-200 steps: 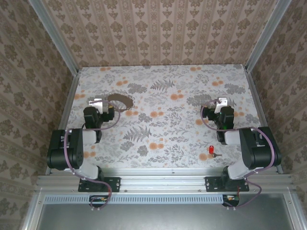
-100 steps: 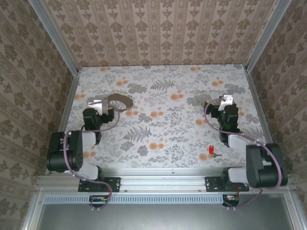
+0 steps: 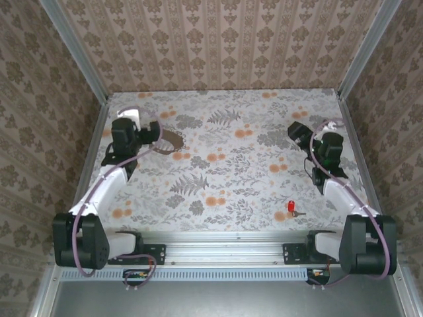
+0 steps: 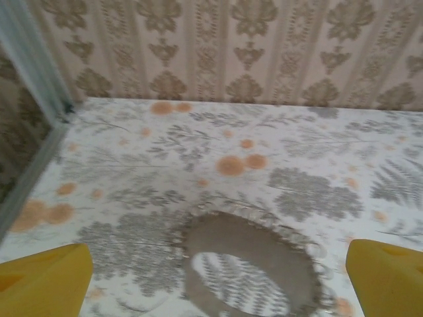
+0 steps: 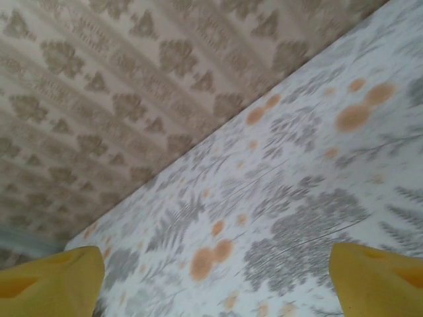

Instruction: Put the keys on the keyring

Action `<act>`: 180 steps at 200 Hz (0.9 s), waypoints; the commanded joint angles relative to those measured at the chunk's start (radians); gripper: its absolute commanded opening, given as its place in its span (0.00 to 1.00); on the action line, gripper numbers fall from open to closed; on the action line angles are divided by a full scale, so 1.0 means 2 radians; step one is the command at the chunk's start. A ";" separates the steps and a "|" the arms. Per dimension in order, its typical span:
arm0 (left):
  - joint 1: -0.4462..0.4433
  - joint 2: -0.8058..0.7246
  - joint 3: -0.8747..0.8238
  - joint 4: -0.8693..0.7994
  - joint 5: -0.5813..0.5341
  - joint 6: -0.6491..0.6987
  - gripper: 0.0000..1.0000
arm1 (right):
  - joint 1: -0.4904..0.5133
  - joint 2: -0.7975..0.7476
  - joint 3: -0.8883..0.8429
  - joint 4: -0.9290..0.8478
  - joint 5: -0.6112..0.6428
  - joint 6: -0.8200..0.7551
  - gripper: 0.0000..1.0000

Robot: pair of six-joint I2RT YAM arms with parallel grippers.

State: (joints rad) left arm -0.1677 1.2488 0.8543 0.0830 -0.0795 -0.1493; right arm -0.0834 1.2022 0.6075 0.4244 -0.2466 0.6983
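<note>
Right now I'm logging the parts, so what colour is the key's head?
Bright red; the key shows best in the top external view.

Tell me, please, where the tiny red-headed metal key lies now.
In the top view, the tiny red-headed metal key lies on the floral table, near its front edge, beside the right arm's base.

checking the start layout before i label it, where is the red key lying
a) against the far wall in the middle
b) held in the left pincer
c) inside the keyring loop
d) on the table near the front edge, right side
d: the red key lies alone on the table near the front right edge, well away from the keyring at the far left.
</note>
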 commanded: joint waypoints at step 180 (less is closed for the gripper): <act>-0.066 0.375 0.272 -0.213 0.133 -0.080 1.00 | 0.194 0.029 0.075 -0.319 0.007 -0.068 0.81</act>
State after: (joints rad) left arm -0.2886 1.9785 1.3746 -0.3233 0.1623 -0.3000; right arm 0.2993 1.2980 0.7486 -0.1677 -0.2737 0.5804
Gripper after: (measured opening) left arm 0.999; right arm 0.811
